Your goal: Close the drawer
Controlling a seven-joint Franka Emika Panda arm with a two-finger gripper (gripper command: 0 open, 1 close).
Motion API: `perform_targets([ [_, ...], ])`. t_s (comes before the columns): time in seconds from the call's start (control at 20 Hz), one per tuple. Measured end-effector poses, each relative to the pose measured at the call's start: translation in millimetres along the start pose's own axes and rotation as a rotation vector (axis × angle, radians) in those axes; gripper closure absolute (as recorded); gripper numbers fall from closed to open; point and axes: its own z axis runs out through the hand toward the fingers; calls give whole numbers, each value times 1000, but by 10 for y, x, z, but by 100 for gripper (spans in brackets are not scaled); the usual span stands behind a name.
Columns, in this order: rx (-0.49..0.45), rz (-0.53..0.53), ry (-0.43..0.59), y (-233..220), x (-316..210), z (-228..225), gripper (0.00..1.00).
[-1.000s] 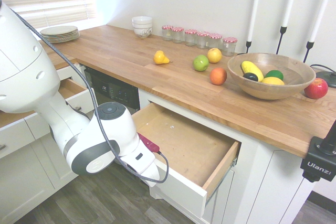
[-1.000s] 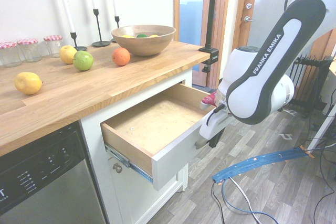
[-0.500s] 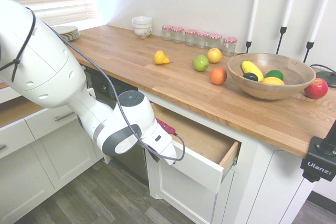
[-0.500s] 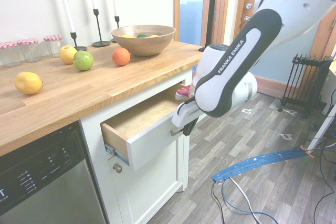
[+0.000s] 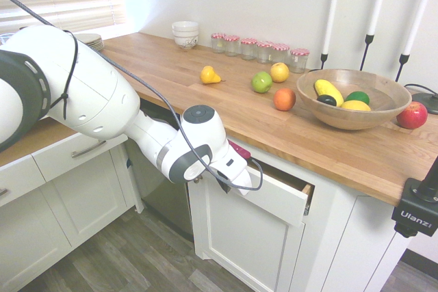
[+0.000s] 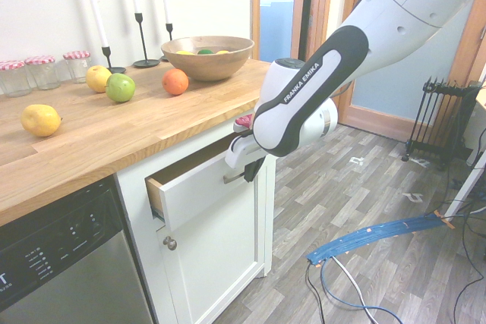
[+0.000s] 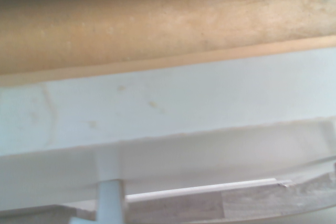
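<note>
Two words, "FRANKA EMIKA", mark the arm (jaws closed) pressing the nearly-closed drawer (image 6: 199, 189).

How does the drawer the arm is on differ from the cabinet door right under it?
The drawer is wide and shallow and stands slightly out of its opening; the cabinet door is tall and shut flush. The drawer carries a silver bar handle; the door has a small round knob. Both fronts are white.
</note>
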Motion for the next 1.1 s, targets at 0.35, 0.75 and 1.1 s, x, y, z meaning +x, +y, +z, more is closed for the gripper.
perform_targets([
  [0.35,6,9,-9,-268,-12,151,100],
  [0.75,23,8,8,-435,18,67,100],
  [1.1,25,11,13,-469,53,57,100],
])
